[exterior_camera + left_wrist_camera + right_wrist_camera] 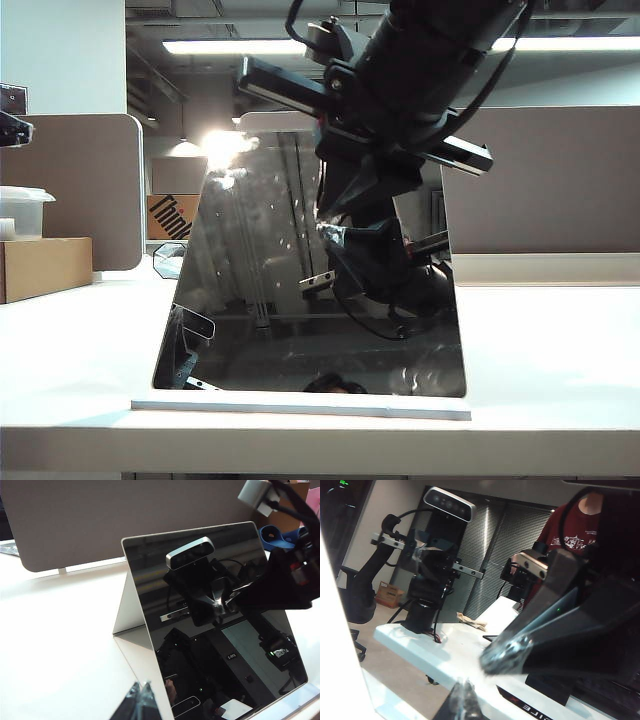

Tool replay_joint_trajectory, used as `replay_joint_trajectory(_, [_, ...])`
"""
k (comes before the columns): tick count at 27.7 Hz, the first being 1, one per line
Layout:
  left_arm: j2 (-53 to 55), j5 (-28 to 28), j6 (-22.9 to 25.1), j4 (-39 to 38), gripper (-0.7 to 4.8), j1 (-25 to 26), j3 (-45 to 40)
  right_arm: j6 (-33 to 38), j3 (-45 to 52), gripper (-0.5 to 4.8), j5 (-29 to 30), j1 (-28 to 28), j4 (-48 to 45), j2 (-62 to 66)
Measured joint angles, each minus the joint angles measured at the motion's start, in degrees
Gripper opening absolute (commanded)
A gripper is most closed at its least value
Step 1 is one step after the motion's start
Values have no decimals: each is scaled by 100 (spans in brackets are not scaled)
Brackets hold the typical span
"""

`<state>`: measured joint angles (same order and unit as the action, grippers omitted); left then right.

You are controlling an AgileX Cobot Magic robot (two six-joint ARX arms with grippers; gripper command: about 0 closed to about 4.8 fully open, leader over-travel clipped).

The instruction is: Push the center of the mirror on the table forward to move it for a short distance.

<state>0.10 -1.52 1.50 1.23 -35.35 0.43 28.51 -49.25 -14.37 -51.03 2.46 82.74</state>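
Observation:
The mirror (250,300) stands tilted on its thin white base plate (300,405) near the front of the white table (560,350). My right gripper (328,225) reaches down from above with its fingers shut, and the tips meet the glass near the middle of the face. In the right wrist view the shut tips (462,700) sit right at the mirror (420,645), opposite their own reflection. My left gripper (142,700) is shut and empty, well above the table beside the mirror (200,645), apart from it. From there the right arm (287,582) shows against the glass.
A small octagonal glassy object (168,260) stands behind the mirror's left edge. A cardboard box (45,267) with a plastic container (20,210) on it sits at the far left. Brown partition panels (545,180) close off the back of the table.

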Motion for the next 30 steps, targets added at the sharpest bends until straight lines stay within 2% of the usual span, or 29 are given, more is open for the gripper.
replay_joint_trajectory(11, [2,0,0,0,-5,-2,0,0,-37,-5,0,48,-109,306])
replay_joint_trajectory(23, [2,0,0,0,-5,2,0,-101,-37,-5,9,492,-348,450])
replay_joint_trajectory(30, [2,0,0,-2,-5,2,0,-214,-39,-5,264,846,-632,638])
